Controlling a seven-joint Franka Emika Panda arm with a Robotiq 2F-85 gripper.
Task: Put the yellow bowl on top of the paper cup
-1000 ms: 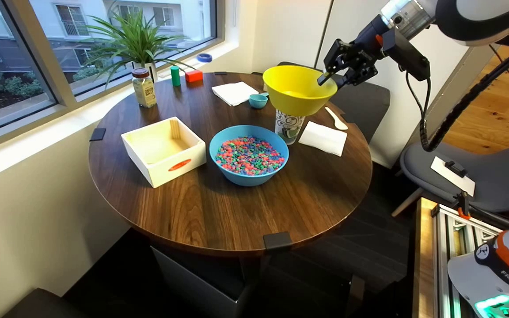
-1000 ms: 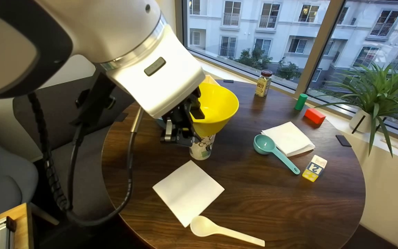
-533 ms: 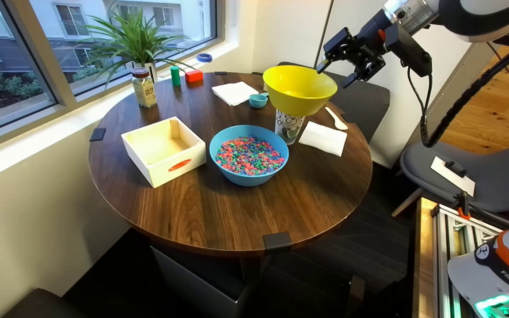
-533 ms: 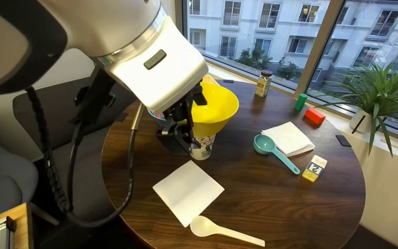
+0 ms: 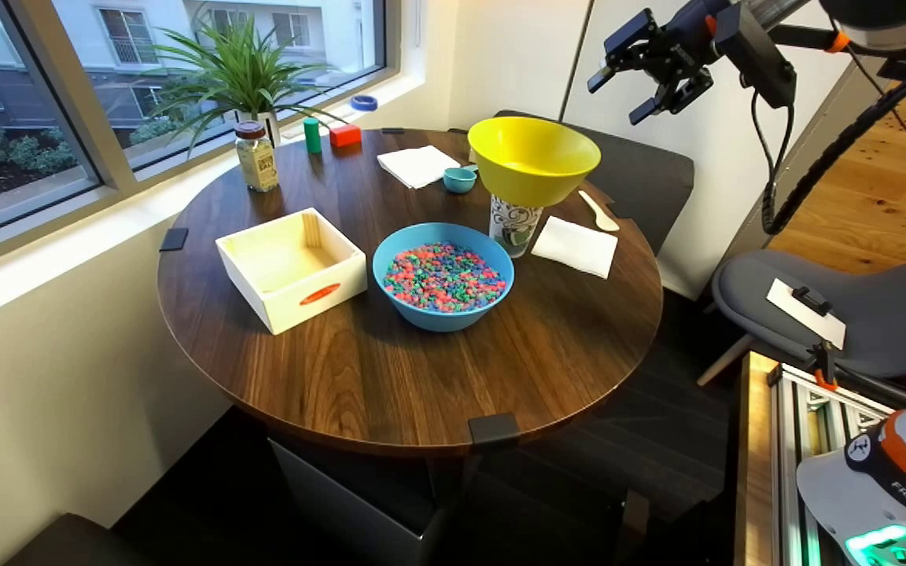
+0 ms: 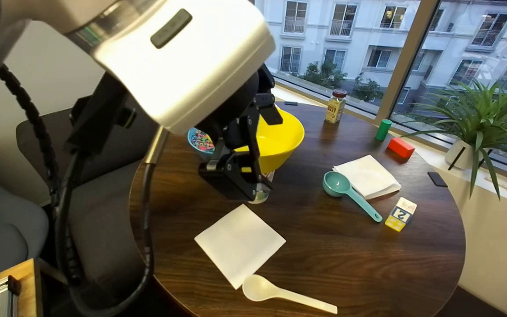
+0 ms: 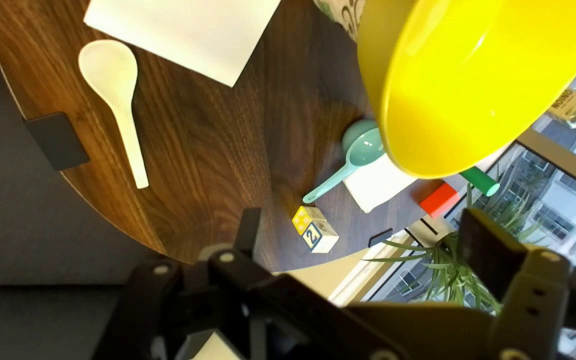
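The yellow bowl (image 5: 532,177) rests upright on top of the patterned paper cup (image 5: 513,228), its rim far wider than the cup. My gripper (image 5: 618,97) stands open above and to one side of the bowl, clear of its rim. In the wrist view the bowl (image 7: 483,85) fills the upper right, and only a bit of the cup (image 7: 344,12) shows at the top edge. Nothing lies between the spread fingers (image 7: 249,232). In another exterior view the gripper hides part of the bowl (image 6: 282,143) and most of the cup (image 6: 261,197).
Close beside the cup is a blue bowl (image 5: 443,316) of colourful pieces, then a wooden box (image 5: 296,271). A napkin (image 6: 240,244), a white spoon (image 6: 264,288), a teal scoop (image 6: 337,185), letter blocks (image 6: 401,214) and a spice jar (image 6: 335,105) also lie or stand around the table.
The gripper has opened and let go of the bowl's rim, then moved up and away from it. The bowl has stayed put on the cup.
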